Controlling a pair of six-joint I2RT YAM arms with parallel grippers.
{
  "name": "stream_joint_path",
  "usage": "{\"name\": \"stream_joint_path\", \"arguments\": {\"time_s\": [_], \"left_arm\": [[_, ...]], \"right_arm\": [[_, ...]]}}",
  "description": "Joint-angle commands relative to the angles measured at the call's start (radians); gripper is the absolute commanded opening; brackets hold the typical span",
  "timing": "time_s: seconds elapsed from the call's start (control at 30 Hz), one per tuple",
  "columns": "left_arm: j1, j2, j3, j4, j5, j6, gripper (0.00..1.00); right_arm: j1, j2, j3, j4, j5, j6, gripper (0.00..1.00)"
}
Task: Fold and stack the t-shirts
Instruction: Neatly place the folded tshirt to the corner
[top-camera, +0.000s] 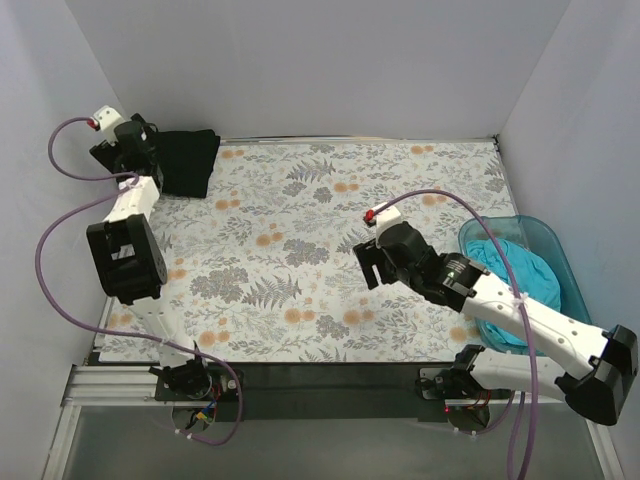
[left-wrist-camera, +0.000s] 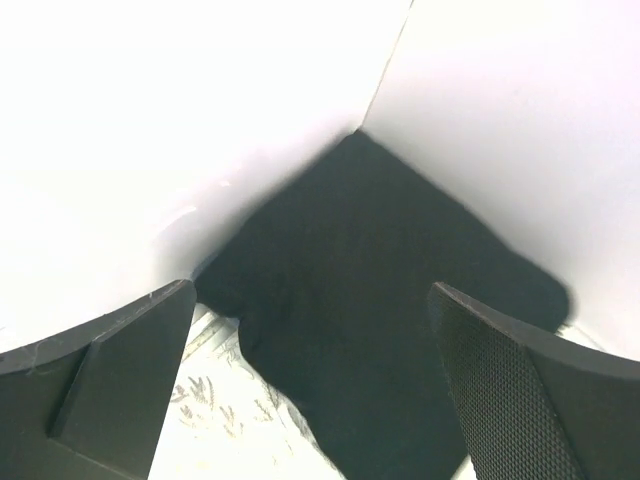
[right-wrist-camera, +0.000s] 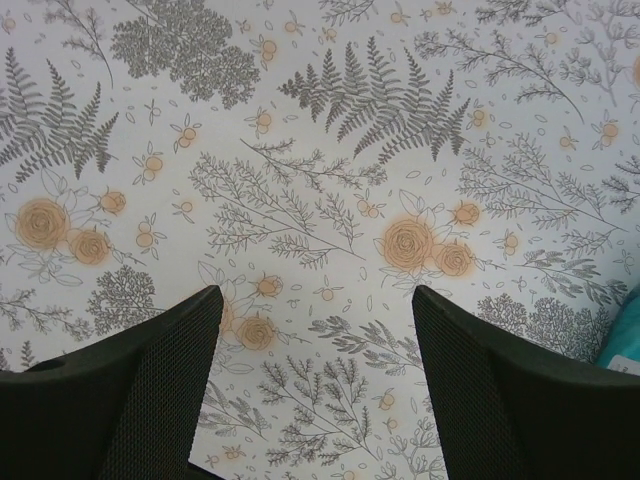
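Note:
The black t-shirt (top-camera: 186, 161) lies folded in the far left corner of the table; in the left wrist view the black t-shirt (left-wrist-camera: 380, 300) fills the space ahead of the fingers. My left gripper (top-camera: 138, 152) hangs open high above its left edge, holding nothing. The turquoise t-shirt (top-camera: 512, 275) lies bunched in the teal tub (top-camera: 556, 250) at the right; a sliver of turquoise (right-wrist-camera: 625, 340) shows at the right wrist view's edge. My right gripper (top-camera: 367, 265) is open and empty over the bare floral cloth (right-wrist-camera: 320, 180). The slate blue-grey t-shirt is out of view.
The floral table cloth (top-camera: 320, 250) covers the table between grey walls on three sides. The left arm's purple cable (top-camera: 60, 240) loops at the left edge; the right arm's cable (top-camera: 500, 240) arcs over the tub.

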Motion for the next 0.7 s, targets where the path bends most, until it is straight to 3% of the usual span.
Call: {"name": "stream_joint_path", "arguments": {"time_s": [0.0, 0.37, 0.67], "left_arm": [[0.001, -0.141, -0.049, -0.088, 0.052, -0.047, 0.95], [-0.011, -0.602, -0.316, -0.291, 0.544, -0.242, 0.95], [-0.159, -0.938, -0.351, -0.643, 0.625, -0.199, 0.96]], "right_arm": [[-0.007, -0.074, -0.006, -0.021, 0.062, 0.046, 0.70], [-0.011, -0.229, 0.021, -0.037, 0.162, 0.049, 0.85], [-0.013, -0.327, 0.061, -0.057, 0.296, 0.037, 0.98]]}}
